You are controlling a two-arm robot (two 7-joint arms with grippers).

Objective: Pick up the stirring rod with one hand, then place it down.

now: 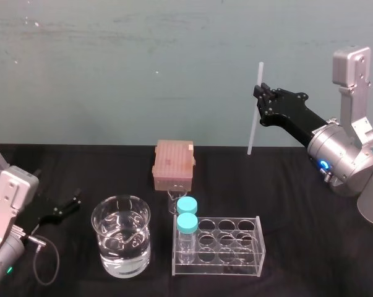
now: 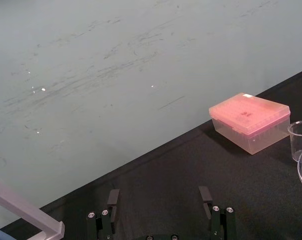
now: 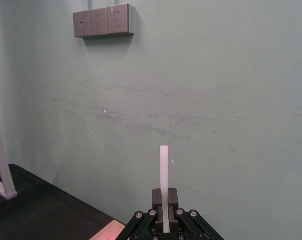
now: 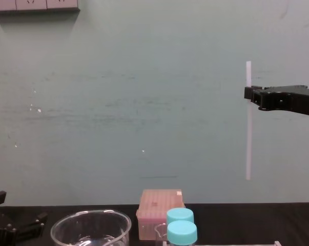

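Head view: the right gripper [image 1: 258, 94], its arm stretched out high to the right of the pink box [image 1: 172, 164], pinches the stirring rod [image 1: 253, 124] upright near its top. Left wrist view: the left gripper [image 2: 160, 192] sits low, left of the box, fingers spread. Chest view: the rod hangs wholly above box height.

A lab bench: beaker [image 1: 103, 244], tube rack [image 1: 245, 244] (capped vials [image 1: 187, 223]).
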